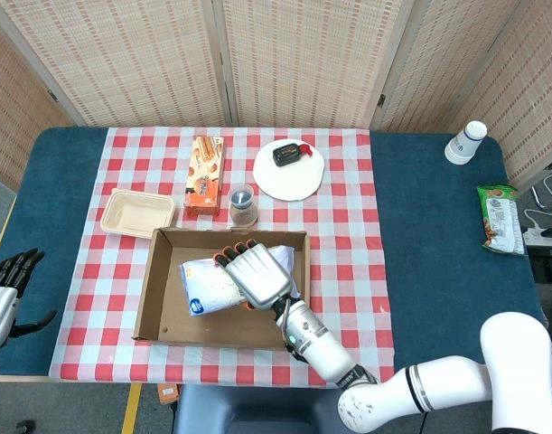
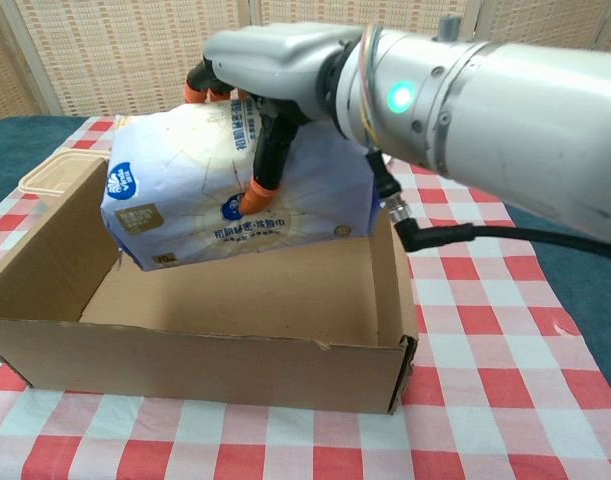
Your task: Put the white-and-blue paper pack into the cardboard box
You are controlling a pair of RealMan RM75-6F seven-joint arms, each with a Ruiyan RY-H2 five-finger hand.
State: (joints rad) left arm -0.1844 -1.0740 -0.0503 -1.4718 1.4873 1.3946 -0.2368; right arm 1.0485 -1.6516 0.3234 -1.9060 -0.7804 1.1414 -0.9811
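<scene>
My right hand (image 1: 257, 274) grips the white-and-blue paper pack (image 1: 206, 285) from above, fingers wrapped over its top edge. In the chest view the right hand (image 2: 270, 70) holds the pack (image 2: 205, 195) tilted, hanging above the floor of the cardboard box (image 2: 215, 355) and inside its walls. The open-topped box (image 1: 163, 303) lies on the checked cloth at the table's front. My left hand (image 1: 6, 289) hovers at the far left edge of the head view, off the table, fingers apart and holding nothing.
Behind the box stand a beige tray (image 1: 137, 213), an orange snack box (image 1: 204, 175), a small jar (image 1: 243, 206) and a white plate (image 1: 289, 172) with a dark object. A paper cup (image 1: 465, 142) and a green packet (image 1: 500, 218) lie far right.
</scene>
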